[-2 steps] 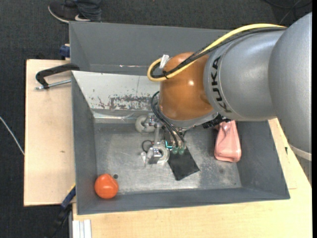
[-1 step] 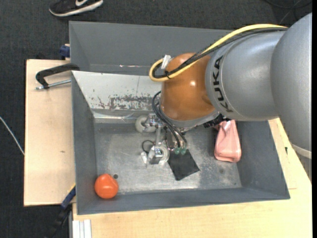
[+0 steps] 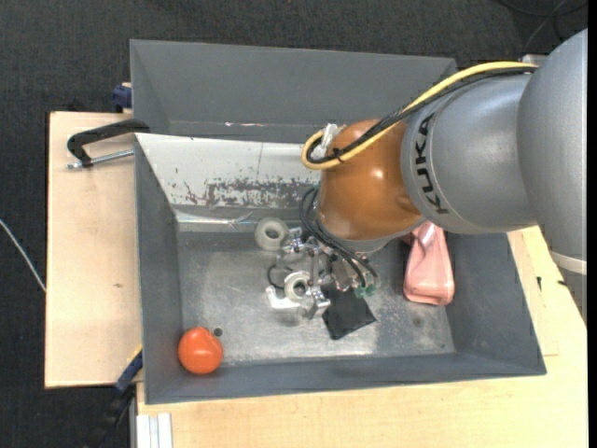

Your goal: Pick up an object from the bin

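4 loose things lie in the grey bin, as I count them from left to right. An orange ball sits alone in the corner at 7 o'clock, well apart from the rest. Near the middle, towards the back wall, lies a small pale ring. Just at its 5 o'clock the gripper is down low by the floor, under the arm's orange wrist cover. The metal there is a tangle from where I stand, so I cannot tell whether it is open or closed, or has hold of anything. A flat black piece lies at the gripper's 5 o'clock, touching it or nearly so, and is perhaps the thing to be picked. Furthest right, at 3 o'clock in the bin, a pink pouch rests by the wall.

I judge the step in hand to be settling onto the black piece. It looks thin and lies flat, so the gripper should centre over 1 edge, go right down to the floor and close firmly before any lift. The lift should then go straight up, clear of the pouch.
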Available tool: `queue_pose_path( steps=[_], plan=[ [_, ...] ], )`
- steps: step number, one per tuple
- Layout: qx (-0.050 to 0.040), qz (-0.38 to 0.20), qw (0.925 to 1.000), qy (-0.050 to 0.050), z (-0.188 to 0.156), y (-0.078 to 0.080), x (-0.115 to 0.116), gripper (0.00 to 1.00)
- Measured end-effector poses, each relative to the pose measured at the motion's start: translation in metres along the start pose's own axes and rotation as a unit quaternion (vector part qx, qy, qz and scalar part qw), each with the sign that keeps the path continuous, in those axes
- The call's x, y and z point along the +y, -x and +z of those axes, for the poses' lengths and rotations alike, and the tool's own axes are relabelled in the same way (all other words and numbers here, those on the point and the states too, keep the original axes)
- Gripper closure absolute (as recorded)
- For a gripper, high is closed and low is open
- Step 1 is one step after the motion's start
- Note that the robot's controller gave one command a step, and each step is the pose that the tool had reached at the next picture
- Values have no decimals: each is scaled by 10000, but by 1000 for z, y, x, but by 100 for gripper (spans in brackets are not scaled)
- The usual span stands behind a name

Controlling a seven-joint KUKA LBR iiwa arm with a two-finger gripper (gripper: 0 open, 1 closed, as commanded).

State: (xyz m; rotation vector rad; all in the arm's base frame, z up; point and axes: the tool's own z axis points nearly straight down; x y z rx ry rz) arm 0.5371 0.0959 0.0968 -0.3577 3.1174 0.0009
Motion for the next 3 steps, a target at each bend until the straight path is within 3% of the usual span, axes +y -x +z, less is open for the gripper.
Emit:
queue_pose_path(
  steps=[1,2,3],
  plan=[
    [6,577,9983,31,22,10,-27,100],
    [6,577,9983,31,22,10,-27,100],
    [-30,509,9987,1,-138,20,-17,100]
  ],
)
